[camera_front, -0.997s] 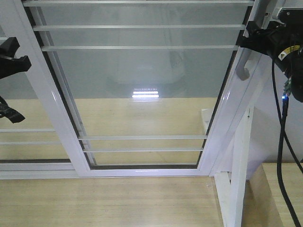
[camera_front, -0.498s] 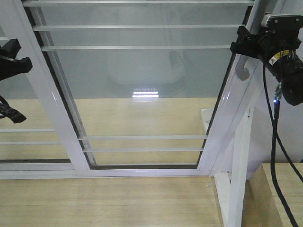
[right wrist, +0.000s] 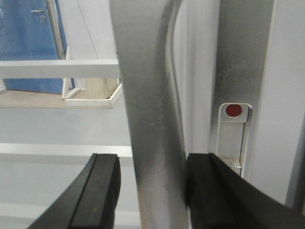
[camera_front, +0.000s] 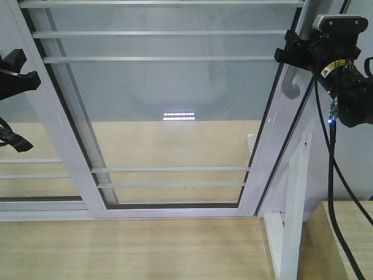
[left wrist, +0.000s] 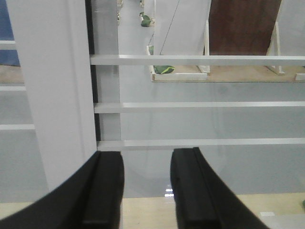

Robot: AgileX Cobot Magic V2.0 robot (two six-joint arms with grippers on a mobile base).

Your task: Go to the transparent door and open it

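The transparent door (camera_front: 175, 87) fills the front view, clear glass with thin white bars in a white frame. Its curved grey handle (camera_front: 289, 86) is on the right stile. My right gripper (camera_front: 287, 53) is at the handle's upper part. In the right wrist view the handle (right wrist: 152, 119) stands between the fingers of the open right gripper (right wrist: 152, 164): the right finger (right wrist: 209, 191) touches it, the left one stands off. My left gripper (camera_front: 23, 111) hangs open at the far left, in front of the door's left stile (left wrist: 52, 95), with nothing in the left gripper (left wrist: 147, 160).
A second white-framed glass panel (camera_front: 35, 169) without a handle overlaps on the left. A white frame post (camera_front: 294, 204) stands at the right, with a black cable (camera_front: 332, 175) hanging beside it. A small latch plate with a red dot (right wrist: 232, 110) is beside the handle. Wooden floor (camera_front: 145, 245) lies below.
The door and its handle have slid a little to the left together with my right gripper. A dark gap has widened along the right stile. The left gripper has stayed put.
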